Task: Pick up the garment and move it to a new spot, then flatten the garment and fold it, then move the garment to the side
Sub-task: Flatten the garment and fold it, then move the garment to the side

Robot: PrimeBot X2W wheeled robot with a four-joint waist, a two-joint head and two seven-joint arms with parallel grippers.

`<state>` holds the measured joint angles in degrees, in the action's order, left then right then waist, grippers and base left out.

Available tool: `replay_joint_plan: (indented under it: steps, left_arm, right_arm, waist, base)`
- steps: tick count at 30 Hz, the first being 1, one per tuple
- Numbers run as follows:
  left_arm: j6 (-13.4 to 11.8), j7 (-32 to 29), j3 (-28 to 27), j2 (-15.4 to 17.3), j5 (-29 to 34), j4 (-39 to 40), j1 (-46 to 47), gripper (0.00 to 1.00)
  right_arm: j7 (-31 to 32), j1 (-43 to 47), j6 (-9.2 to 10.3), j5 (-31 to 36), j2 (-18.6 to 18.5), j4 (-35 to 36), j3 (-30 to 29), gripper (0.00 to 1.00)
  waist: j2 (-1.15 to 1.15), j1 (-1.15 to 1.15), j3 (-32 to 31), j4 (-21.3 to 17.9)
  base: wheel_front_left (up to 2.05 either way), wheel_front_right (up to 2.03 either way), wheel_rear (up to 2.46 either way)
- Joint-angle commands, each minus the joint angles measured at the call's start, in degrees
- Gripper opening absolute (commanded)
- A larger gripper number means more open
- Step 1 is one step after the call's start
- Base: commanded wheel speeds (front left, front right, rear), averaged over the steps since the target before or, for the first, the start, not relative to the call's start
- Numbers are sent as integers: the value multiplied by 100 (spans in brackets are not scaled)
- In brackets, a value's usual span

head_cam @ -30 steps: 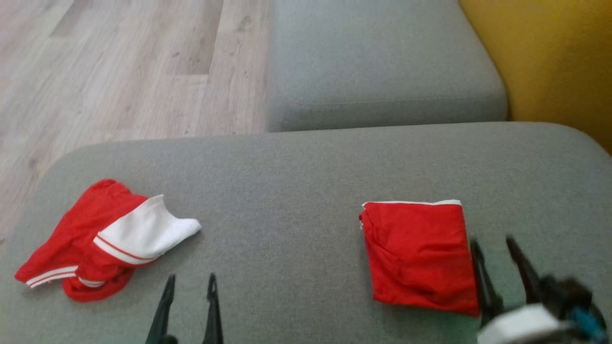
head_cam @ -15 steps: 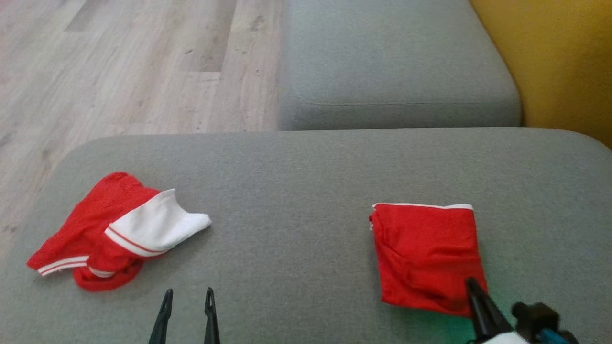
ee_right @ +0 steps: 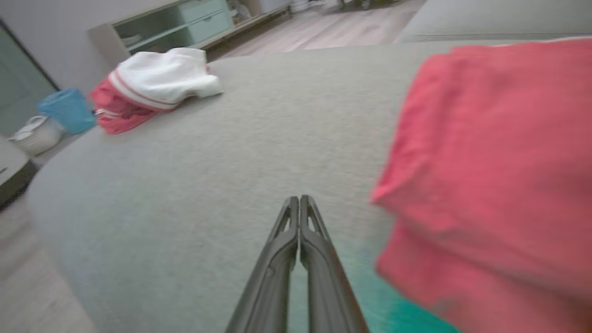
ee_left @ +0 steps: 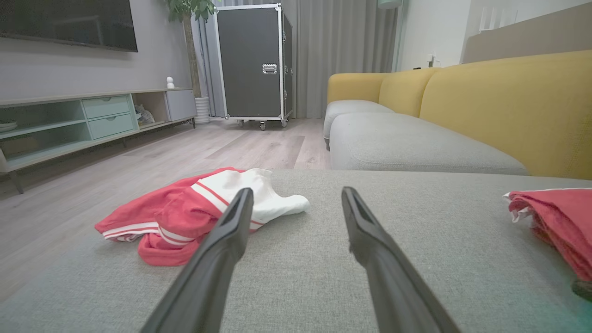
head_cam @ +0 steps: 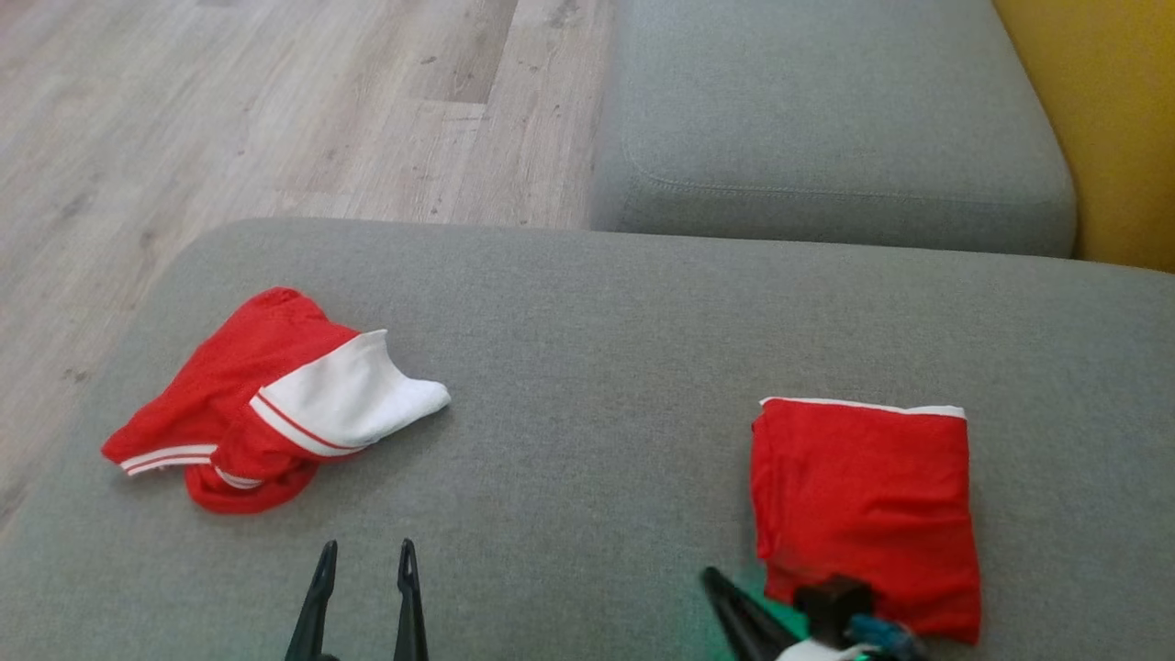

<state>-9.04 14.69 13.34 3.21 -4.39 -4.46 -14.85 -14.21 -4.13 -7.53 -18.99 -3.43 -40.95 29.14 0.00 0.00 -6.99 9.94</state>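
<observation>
Since folded garment (head_cam: 863, 505) looks done, left gripper (head_cam: 367, 546): apart, grab crumpled garment (head_cam: 266, 404) at 11 o'clock by one edge.
right gripper (ee_right: 299, 199): together, empty.

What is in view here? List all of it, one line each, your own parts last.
folded garment: one, red with a white edge, right side of the near cushion
crumpled garment: one, red and white, left side of the near cushion
near cushion: one, grey, before the robot
sofa seats: two, grey, beyond the near cushion
sofa back: one, yellow, behind the seats
floor: one, pale wood, left of the sofa
wheeled case: one, black, across the room
left gripper: one, dark, open, over the near cushion
right gripper: one, dark, shut on nothing, beside the folded garment
</observation>
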Motion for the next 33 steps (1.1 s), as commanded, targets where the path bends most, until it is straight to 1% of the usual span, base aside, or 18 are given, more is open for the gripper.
replay_joint_plan:
  steps: [1, 3, 4, 5, 6, 7, 8, 11, 13, 15, 18, 20, 22, 28, 33]
  left_arm:
    - [-21, 30, -143, -32, 25, 167, 325, 100]
    - [-38, 30, -162, -33, 15, 179, 319, 100]
    - [-50, 30, -172, -33, 7, 190, 311, 100]
    - [-62, 30, -183, -33, -1, 203, 301, 100]
    - [-62, 30, -183, -33, -1, 203, 301, 100]
    - [-67, 30, -188, -33, -9, 211, 295, 100]
    - [-79, 30, -204, -33, -25, 223, 284, 100]
    - [-84, 30, -217, -33, -31, 227, 266, 100]
    - [-100, 30, -253, -33, -54, 215, 261, 100]
    - [-109, 30, -281, -33, -70, 191, 238, 100]
    - [-118, 30, -278, -33, -106, 152, 187, 100]
    - [-120, 30, -279, -33, -158, 99, 160, 100]
    - [-126, 30, -295, -33, -201, 41, 119, 100]
    - [-106, 30, -357, -33, -210, -61, 25, 100]
    - [-70, 30, -373, -33, -175, -91, 4, 100]
  right_arm:
    - [-78, -236, 4, -195, 49, 262, 411, 0]
    - [-78, -224, 4, -321, 45, 459, 496, 0]
    - [-78, -204, 4, -331, 11, 576, 419, 5]
    - [-78, -172, 4, -314, -37, 704, 303, 33]
    - [-78, -172, 4, -314, -37, 704, 303, 33]
    - [-79, -124, 4, -301, -85, 841, 173, 68]
    - [-79, -9, 4, -312, -174, 1189, -90, 100]
    - [-79, 190, 4, -187, -398, 1810, -505, 100]
    - [-79, 351, 4, -29, -528, 2233, -890, 100]
    - [-79, 542, 4, 106, -574, 2643, -1306, 100]
    - [-79, 860, 4, 392, -632, 3000, -1754, 100]
    - [-79, 1063, 4, 557, -604, 3084, -1961, 100]
    - [-79, 1221, 4, 691, -575, 3086, -2037, 100]
    - [-79, 1390, 4, 814, -418, 3028, -2088, 100]
    - [-79, 1367, 4, 879, -392, 2932, -2065, 100]
  waist:
    - [0, 0, 23, -10]
    - [0, 0, 39, -61]
    - [0, 0, 44, -102]
    - [0, 0, 46, -153]
    - [0, 0, 46, -153]
    - [0, 0, 47, -204]
    - [0, 0, 32, -332]
    - [0, 0, -14, -528]
    - [0, 0, -57, -651]
    - [0, 0, -105, -748]
    - [0, 0, -162, -826]
    - [0, 0, -194, -848]
    - [0, 0, -231, -872]
    - [0, 0, -304, -914]
    - [0, 0, -337, -906]
  base:
    - [0, 0, 0]
    - [0, 0, 0]
    - [0, 0, 0]
    - [0, 0, 0]
    - [0, 0, 0]
    - [0, 0, 0]
    - [0, 0, 0]
    - [0, 0, 0]
    - [0, 0, 0]
    - [0, 0, 0]
    - [0, 0, 0]
    - [0, 0, 0]
    - [0, 0, 0]
    - [0, 0, 0]
    - [0, 0, 0]
